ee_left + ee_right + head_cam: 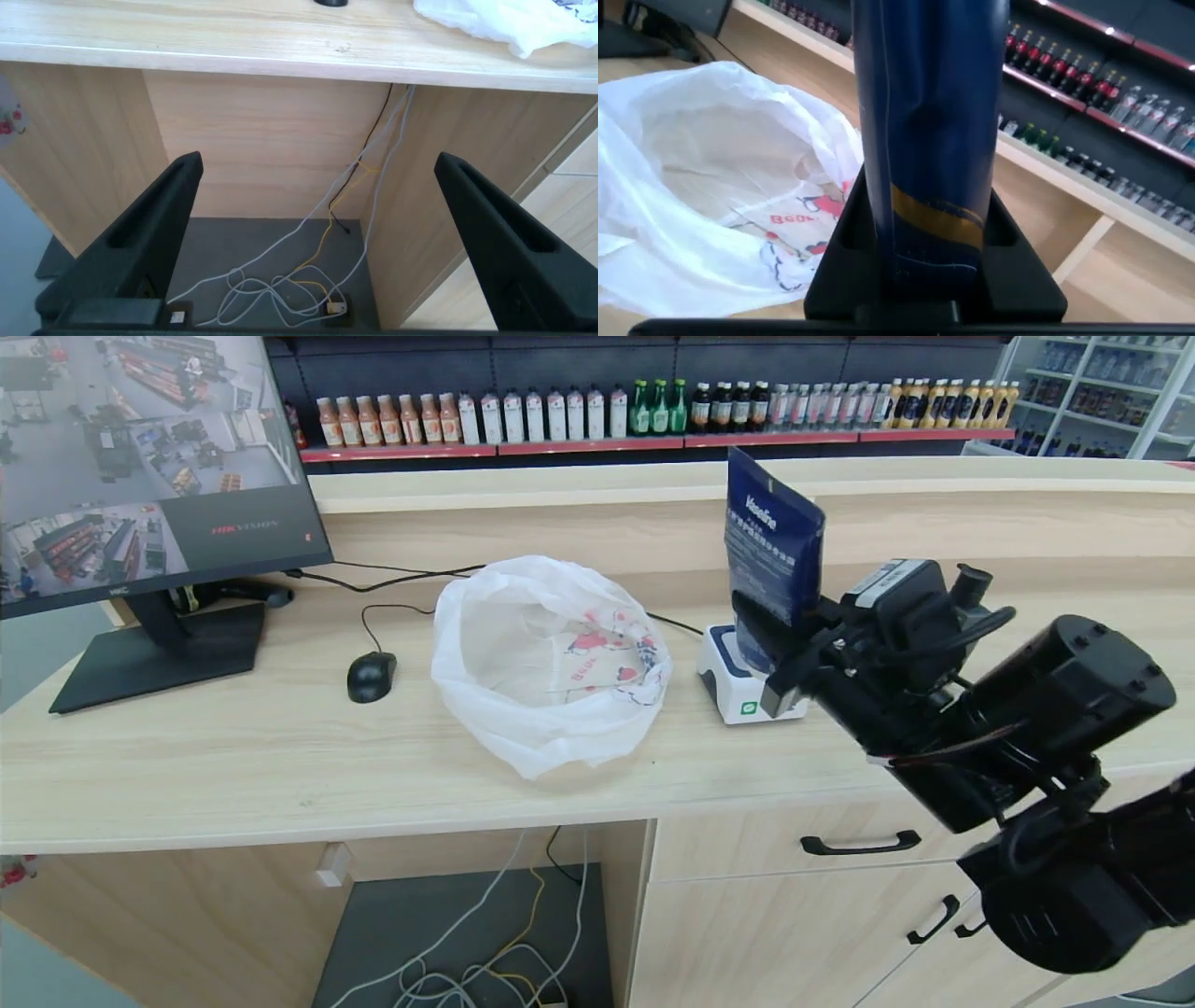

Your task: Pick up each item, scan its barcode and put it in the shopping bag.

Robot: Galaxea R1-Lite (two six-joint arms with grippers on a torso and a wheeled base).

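Observation:
My right gripper [767, 637] is shut on a dark blue pouch [773, 553], holding it upright just above the white scanner [724, 683] on the counter. In the right wrist view the pouch [929, 121] stands between the black fingers [848, 233]. The white shopping bag [549, 658] lies open on the counter to the left of the scanner, with print on the bag itself; the bag [710, 187] also appears past the pouch. My left gripper [318, 243] is open, held low in front of the counter's knee space, with nothing between its fingers.
A monitor [140, 467] stands at the counter's left with a black mouse [371, 676] beside it. A raised ledge [579, 485] runs along the counter's back. Drawers with black handles [861, 846] sit below at the right. Loose cables [299, 280] lie on the floor under the counter.

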